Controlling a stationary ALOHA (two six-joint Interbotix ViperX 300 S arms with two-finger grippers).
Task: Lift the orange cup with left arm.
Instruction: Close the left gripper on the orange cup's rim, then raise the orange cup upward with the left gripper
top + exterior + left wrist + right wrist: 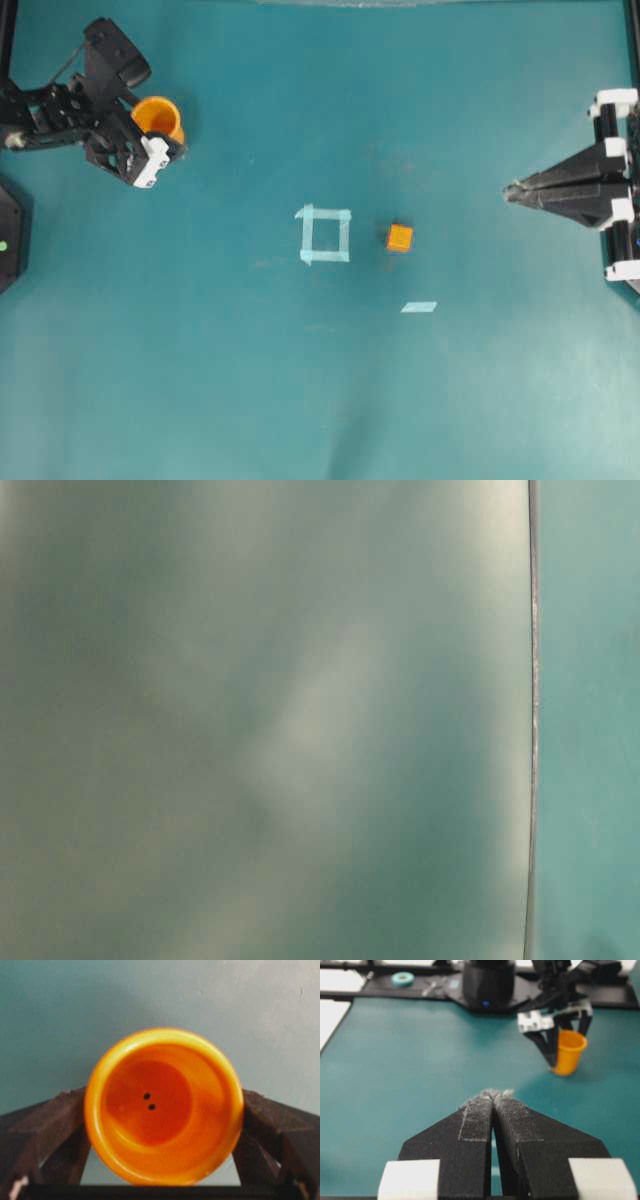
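Teal table (300,400): orange cube (399,238), tape square (325,235)

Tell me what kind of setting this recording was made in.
Most likely a lab bench for robot manipulation tests: a teal table with a tape square marked on it, two fixed black arms facing each other, and only small props, an orange cup and an orange cube.

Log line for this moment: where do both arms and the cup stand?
left gripper: fingers around small yellow-orange plastic cup | lift: cannot tell | right gripper: shut, empty, parked | small orange cube: untouched beside tape square
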